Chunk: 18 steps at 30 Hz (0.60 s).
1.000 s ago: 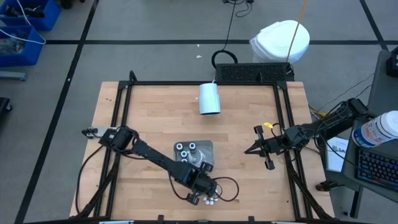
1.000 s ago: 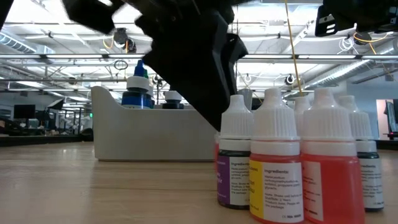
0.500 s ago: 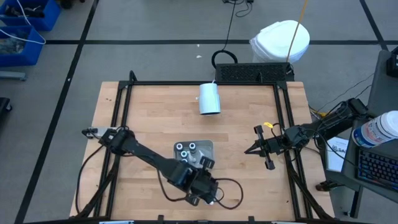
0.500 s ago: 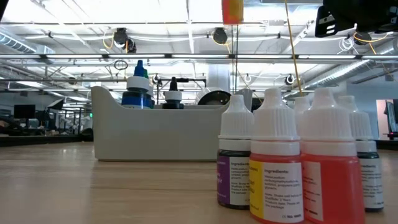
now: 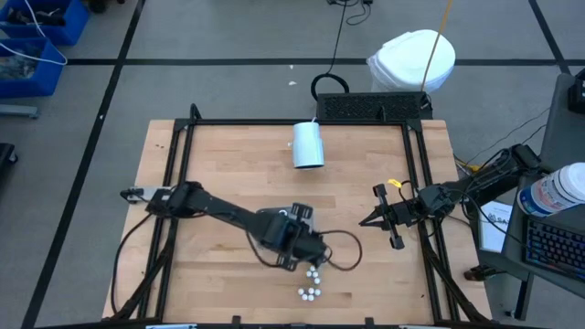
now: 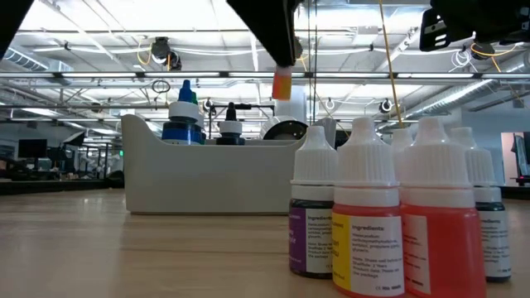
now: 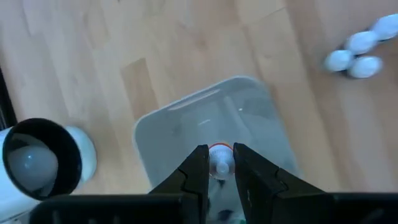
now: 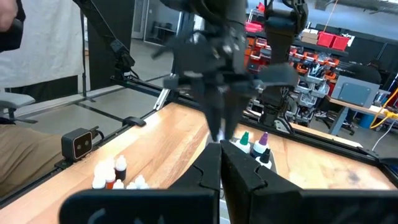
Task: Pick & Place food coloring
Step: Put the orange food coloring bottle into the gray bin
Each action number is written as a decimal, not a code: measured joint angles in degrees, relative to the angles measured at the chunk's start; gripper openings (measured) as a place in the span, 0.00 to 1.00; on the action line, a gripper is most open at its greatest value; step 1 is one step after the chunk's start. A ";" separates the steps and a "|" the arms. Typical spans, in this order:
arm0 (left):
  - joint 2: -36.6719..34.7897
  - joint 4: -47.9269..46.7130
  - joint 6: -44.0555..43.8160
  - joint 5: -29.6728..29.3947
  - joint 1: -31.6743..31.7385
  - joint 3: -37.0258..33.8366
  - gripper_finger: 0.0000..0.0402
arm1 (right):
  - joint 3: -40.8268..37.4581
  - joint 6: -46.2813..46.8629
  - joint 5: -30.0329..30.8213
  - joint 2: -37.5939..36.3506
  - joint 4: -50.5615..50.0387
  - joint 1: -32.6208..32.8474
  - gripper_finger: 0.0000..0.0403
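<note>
My left gripper (image 5: 298, 236) hangs over the grey tray (image 7: 186, 118), shut on one small food coloring bottle (image 6: 281, 84) with orange liquid. Several white-capped food coloring bottles (image 5: 311, 284) stand bunched on the table near its front edge and fill the foreground of the low view (image 6: 389, 219). More bottles with coloured tops (image 6: 184, 116) stand inside the tray (image 6: 207, 178). My right gripper (image 5: 377, 217) waits shut at the table's right side. My left gripper pinches the small bottle's cap end (image 7: 219, 160) between its two fingers (image 7: 198, 171). The fingers come from above, pointing steeply down. The bottle hangs upright below them, its orange body (image 6: 281, 86) showing under the fingertips, lifted clear above the tray.
A white cylinder cup (image 5: 308, 144) lies on its side near the table's far edge, also seen in the left wrist view (image 7: 40, 163). A black frame (image 5: 302, 121) borders the wooden table. A cable (image 5: 340, 251) loops beside the left gripper.
My left gripper has risen from the bottle cluster near the front edge with one bottle pinched, then gone toward the far edge until it hangs over the tray. The bottle is lifted clear; the other bottles stay where they were.
</note>
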 joint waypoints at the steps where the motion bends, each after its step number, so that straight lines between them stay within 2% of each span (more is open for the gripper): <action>1: -0.03 0.63 0.36 0.12 0.54 -0.79 0.17 | 0.00 0.00 0.01 0.00 0.00 0.01 0.00; 8: -0.03 2.66 0.09 6.93 2.39 -5.13 0.17 | 0.00 0.01 -0.02 0.00 -0.31 0.00 0.00; 18: 0.01 4.74 -2.75 5.51 1.73 -7.50 0.17 | 0.00 1.29 -0.01 0.00 -0.96 0.00 0.00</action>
